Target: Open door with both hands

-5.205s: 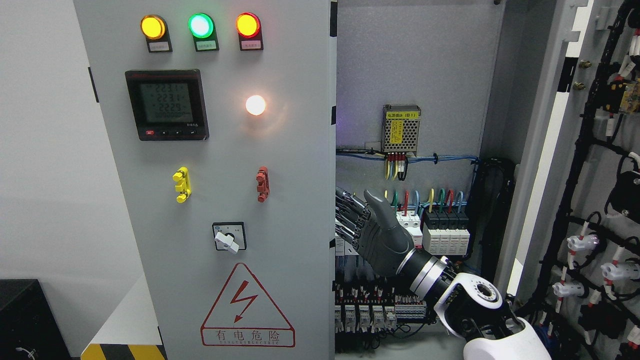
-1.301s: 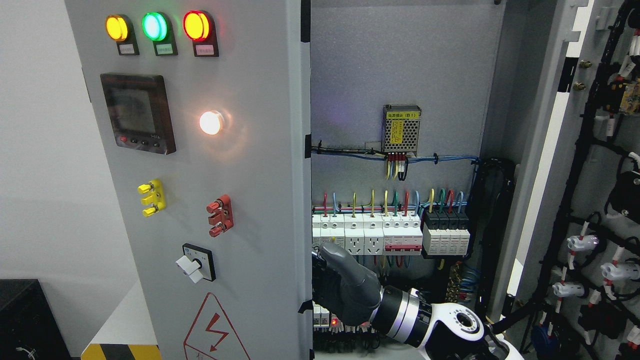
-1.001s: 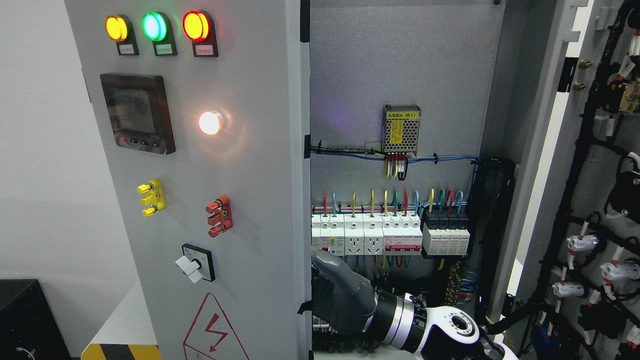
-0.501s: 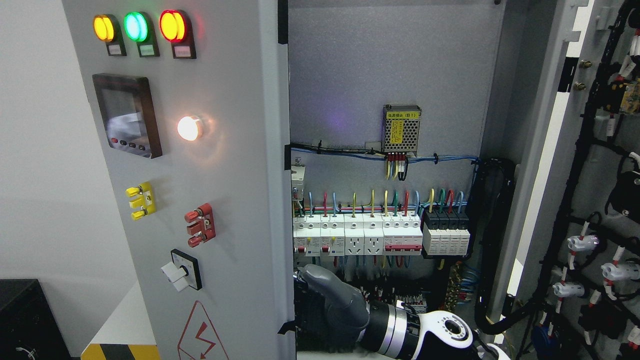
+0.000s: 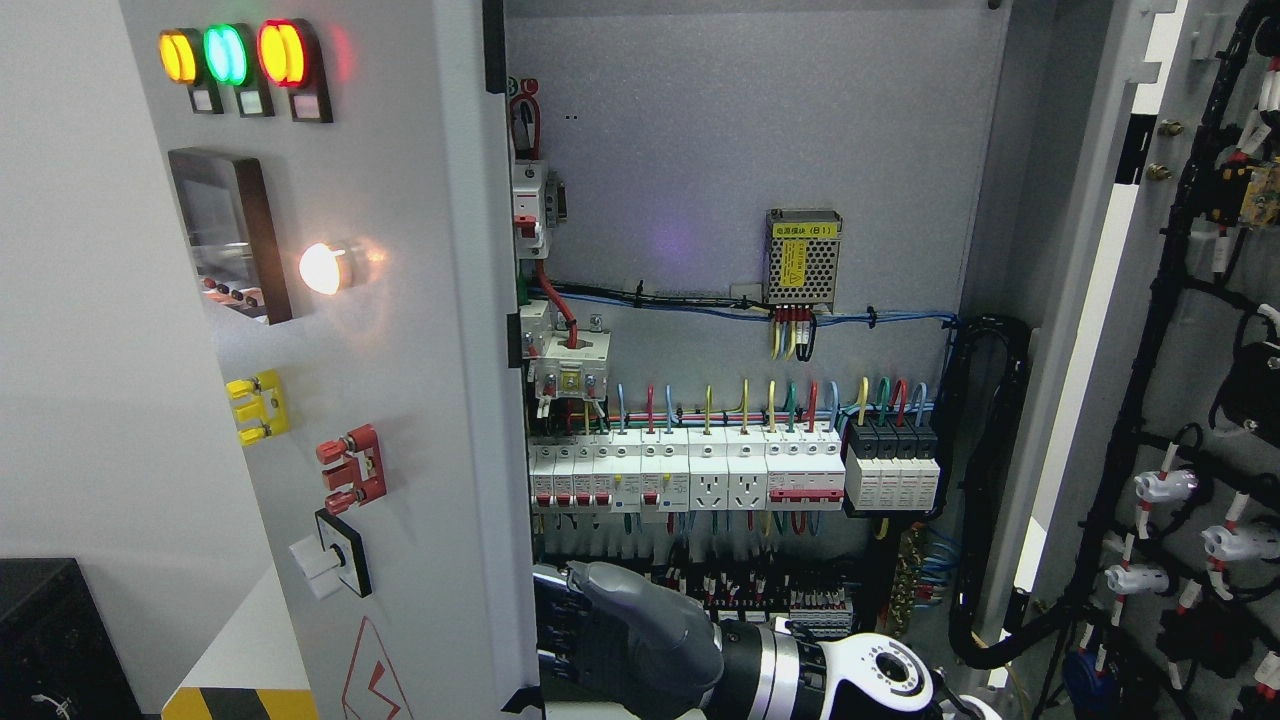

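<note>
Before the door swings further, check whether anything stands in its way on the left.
Nothing visible blocks the left door: only bare wall shows beyond it. The black box sits low at lower left, apart from it. The right hand is at the door's inner edge.

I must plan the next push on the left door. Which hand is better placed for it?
The right hand. Its arm comes in from the lower right and the hand sits at the inner edge of the left door, low down. The left hand is not in view.
</note>
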